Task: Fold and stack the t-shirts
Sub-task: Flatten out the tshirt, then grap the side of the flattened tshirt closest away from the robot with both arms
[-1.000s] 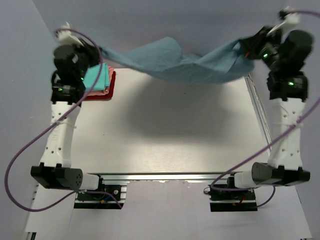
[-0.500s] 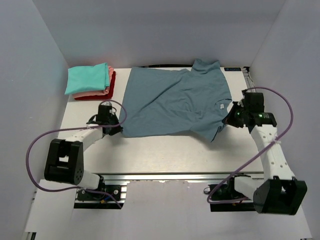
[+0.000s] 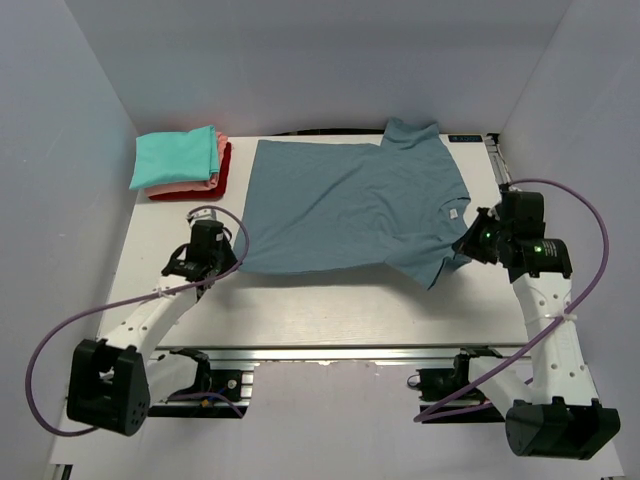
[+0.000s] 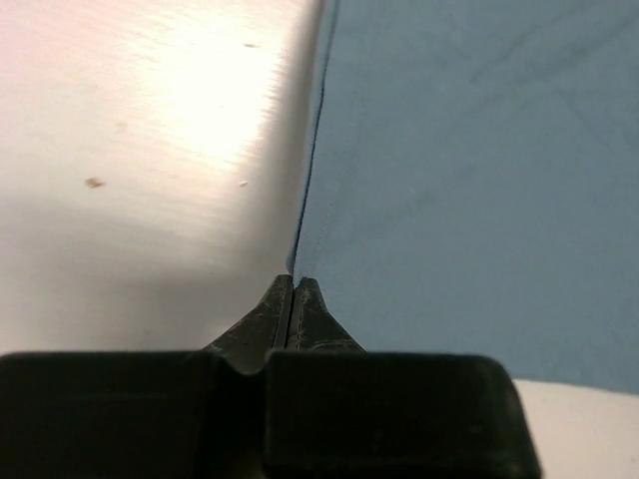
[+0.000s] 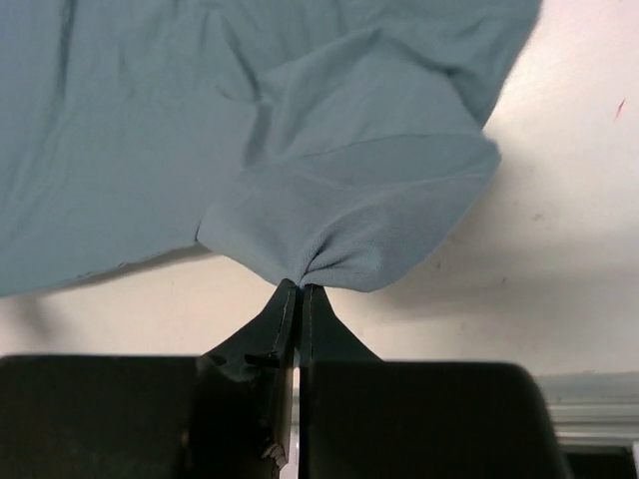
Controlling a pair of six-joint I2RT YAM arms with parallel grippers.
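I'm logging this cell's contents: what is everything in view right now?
blue tee: 1, slate-blue, spread across the table
neck tag: 1, white, on the blue tee's right part
folded tees: 3, teal on pink on red, stacked at the far-left corner
table: 1, white, under everything
cables: 2, purple, one looping off each arm
left gripper: 1, black, shut on the blue tee's near-left corner
right gripper: 1, black, shut on the blue tee's near-right sleeve

You are facing a white table (image 3: 330,300) (metal rail (image 3: 340,352) lining its near edge), plain grey walls (image 3: 300,60) enclosing it.
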